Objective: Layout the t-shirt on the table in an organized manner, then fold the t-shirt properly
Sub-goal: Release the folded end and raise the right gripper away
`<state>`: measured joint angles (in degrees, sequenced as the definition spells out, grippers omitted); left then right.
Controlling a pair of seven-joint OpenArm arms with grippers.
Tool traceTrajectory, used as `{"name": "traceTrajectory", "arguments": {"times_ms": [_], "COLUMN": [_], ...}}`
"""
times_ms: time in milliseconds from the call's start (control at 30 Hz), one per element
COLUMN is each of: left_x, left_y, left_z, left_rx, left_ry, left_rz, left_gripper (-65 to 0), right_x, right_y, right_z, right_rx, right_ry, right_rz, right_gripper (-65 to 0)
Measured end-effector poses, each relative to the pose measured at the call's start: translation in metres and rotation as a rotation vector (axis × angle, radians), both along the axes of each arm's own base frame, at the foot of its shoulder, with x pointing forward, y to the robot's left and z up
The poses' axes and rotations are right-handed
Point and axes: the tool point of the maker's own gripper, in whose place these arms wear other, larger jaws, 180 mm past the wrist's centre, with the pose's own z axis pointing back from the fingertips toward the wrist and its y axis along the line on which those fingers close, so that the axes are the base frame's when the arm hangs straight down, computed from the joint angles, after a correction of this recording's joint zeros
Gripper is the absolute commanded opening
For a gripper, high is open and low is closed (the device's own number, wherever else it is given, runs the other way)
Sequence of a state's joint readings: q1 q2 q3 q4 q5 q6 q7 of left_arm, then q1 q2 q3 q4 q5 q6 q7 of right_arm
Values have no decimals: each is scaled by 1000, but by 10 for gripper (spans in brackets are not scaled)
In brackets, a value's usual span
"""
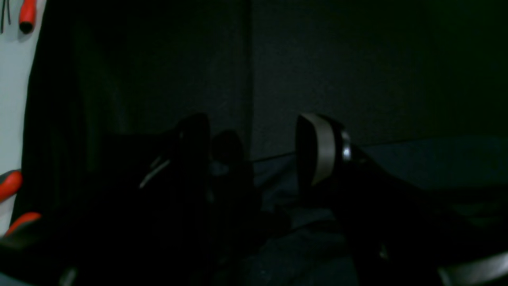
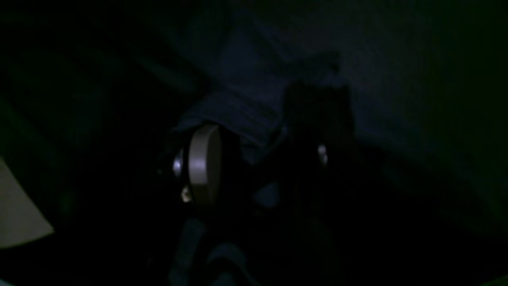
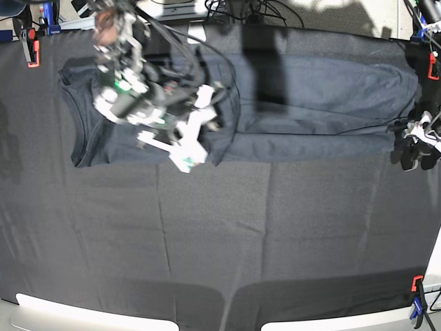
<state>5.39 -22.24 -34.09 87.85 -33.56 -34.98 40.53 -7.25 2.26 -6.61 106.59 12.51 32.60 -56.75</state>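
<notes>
Your t-shirt point(image 3: 310, 103) lies flat along the tabletop's point(image 3: 207, 241) far side, soft, floppy, probably slippery, so grab hems or shoulder seams; left end effector point(image 1: 254, 159) looks spread apart, right end effector point(image 2: 258, 159) too, cloth below its fingers.

I see red clamps point(image 3: 32, 54) at the far left corner and another point(image 3: 432, 66) at far right. A red-and-blue clamp point(image 3: 416, 301) sits at the near right corner. Cables point(image 3: 241, 8) bunch behind the far edge.
</notes>
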Motion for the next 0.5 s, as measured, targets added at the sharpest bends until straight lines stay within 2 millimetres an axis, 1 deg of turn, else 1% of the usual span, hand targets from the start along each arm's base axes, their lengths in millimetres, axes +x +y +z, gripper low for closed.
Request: {"name": "traceTrajectory", "arguments": {"times_ms": [200,300,400,500], "left_x": [0,0,0,0], "left_y": [0,0,0,0], "left_z": [0,0,0,0], "left_rx": [0,0,0,0], "left_ry": [0,-1,0,-1], "left_rz": [0,0,0,0], "left_gripper": [-330,-330,-330,-330], "right_x": [11,14,13,13], "right_y": [43,63,78,84], "right_z": [27,40,49,53], "right_rx": [137,207,248,270], "right_ry": [-85,-126,-138,-139], "right_rz": [20,33,42,39], "right_gripper": [-368,-368,-368,-368]}}
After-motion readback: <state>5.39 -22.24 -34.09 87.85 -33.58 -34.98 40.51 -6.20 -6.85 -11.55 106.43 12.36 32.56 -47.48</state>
